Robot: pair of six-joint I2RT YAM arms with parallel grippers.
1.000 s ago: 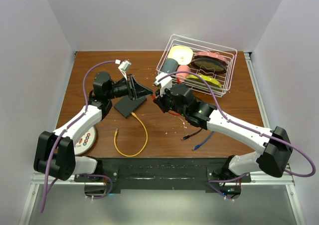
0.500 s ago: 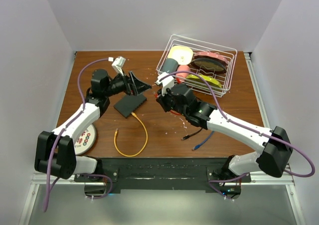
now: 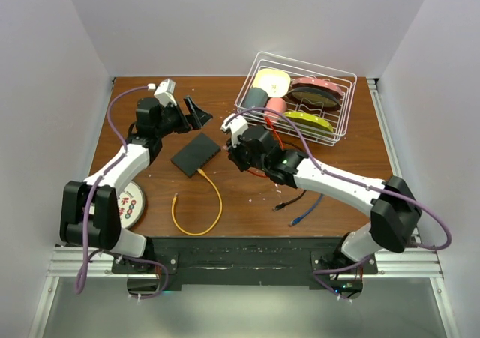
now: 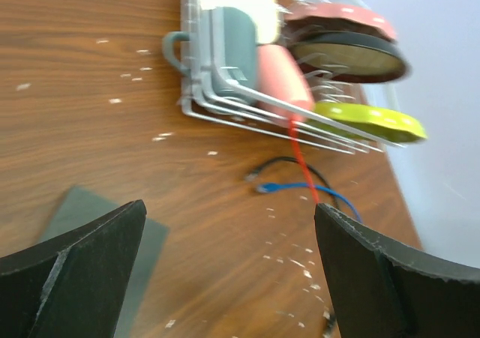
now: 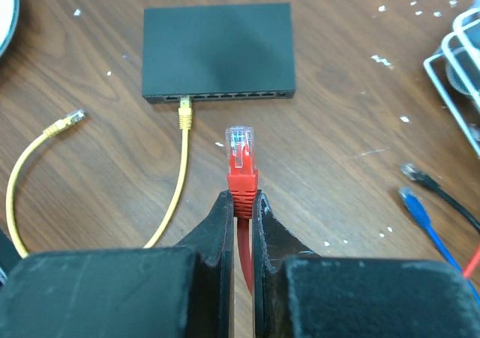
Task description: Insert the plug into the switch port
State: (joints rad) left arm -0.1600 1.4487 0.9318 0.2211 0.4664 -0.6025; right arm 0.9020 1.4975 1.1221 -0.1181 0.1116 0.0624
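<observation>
The switch [image 3: 196,154] is a flat black box lying on the wooden table, its row of ports facing my right gripper [image 5: 241,199]. That gripper is shut on the red plug [image 5: 241,154]. The plug's clear tip points at the ports from a short gap away, touching nothing. A yellow cable [image 5: 184,113] sits plugged into a port left of the red plug's line. My left gripper [image 3: 196,113] hovers open and empty beyond the switch's far corner. In the left wrist view a corner of the switch [image 4: 82,207] shows beside the left finger.
A white wire basket [image 3: 259,55] of dishes and cups stands at the back right. Loose blue [image 3: 304,214] and black [image 3: 289,201] cables lie under my right arm. The yellow cable loops toward the front edge [image 3: 210,203]. A round disc [image 3: 127,207] lies front left.
My left gripper has opened and pulled back from the switch toward the far left. My right gripper has lowered the red plug a little.
</observation>
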